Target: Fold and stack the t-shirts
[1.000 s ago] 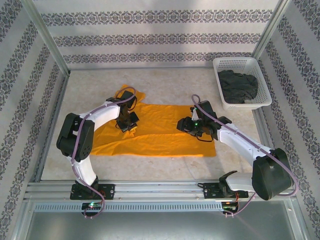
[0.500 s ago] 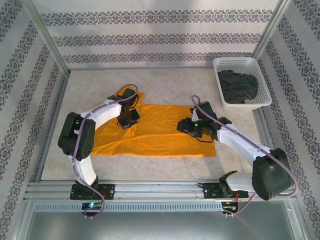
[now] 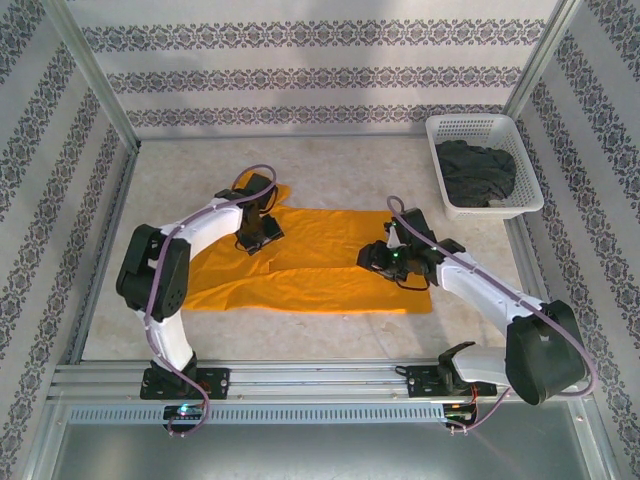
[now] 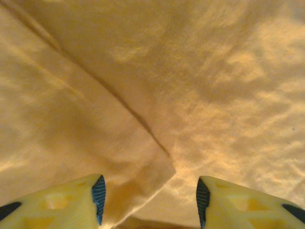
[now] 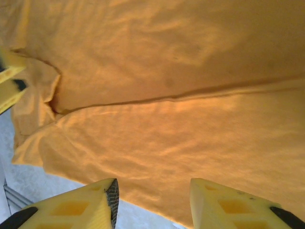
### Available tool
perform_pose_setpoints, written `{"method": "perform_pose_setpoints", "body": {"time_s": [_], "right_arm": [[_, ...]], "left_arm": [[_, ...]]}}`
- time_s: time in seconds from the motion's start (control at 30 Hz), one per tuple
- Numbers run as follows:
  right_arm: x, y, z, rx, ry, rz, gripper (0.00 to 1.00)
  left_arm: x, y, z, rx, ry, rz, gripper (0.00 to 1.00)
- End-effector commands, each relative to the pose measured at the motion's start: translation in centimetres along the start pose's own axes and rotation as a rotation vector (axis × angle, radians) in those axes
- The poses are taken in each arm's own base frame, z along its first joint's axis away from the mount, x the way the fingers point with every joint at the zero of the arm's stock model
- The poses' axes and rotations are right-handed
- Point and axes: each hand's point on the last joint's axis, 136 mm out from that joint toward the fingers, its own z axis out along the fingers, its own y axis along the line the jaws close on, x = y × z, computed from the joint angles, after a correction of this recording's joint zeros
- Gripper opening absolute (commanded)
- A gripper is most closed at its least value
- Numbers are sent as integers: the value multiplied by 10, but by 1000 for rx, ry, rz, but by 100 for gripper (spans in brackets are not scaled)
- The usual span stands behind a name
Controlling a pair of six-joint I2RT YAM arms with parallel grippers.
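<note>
The bright orange-yellow t-shirt point(image 3: 320, 275) lies spread flat across the middle of the table, with a long crease running through it. My left gripper point(image 3: 258, 236) hovers open over its far left part, near the sleeve. In the left wrist view its fingertips point(image 4: 150, 202) straddle a folded corner of orange cloth point(image 4: 162, 167). My right gripper point(image 3: 374, 258) hangs open over the shirt's right part. In the right wrist view it point(image 5: 152, 202) hangs above the shirt's hem point(image 5: 157, 191), holding nothing. The dark charcoal grey t-shirt point(image 3: 478, 172) lies crumpled in the basket.
The white lattice basket point(image 3: 470, 122) stands at the back right corner. Patterned walls and metal posts enclose the table point(image 3: 340, 160). A rail point(image 3: 320, 375) runs along the near edge, past both arm bases. Bare table point(image 5: 33, 176) shows beside the hem.
My left gripper has moved slightly farther back over the shirt, toward the sleeve. My right gripper has shifted a little. The shirt lies as before.
</note>
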Motion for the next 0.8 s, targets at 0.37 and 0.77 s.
{"method": "perform_pose_setpoints", "body": {"time_s": [0.37, 0.77], "right_arm": [[19, -93, 15, 405, 112, 169, 37], [94, -102, 25, 601, 453, 121, 35]], "left_arm": [[19, 148, 7, -81, 69, -384, 24], [62, 237, -7, -202, 57, -571, 24]]}}
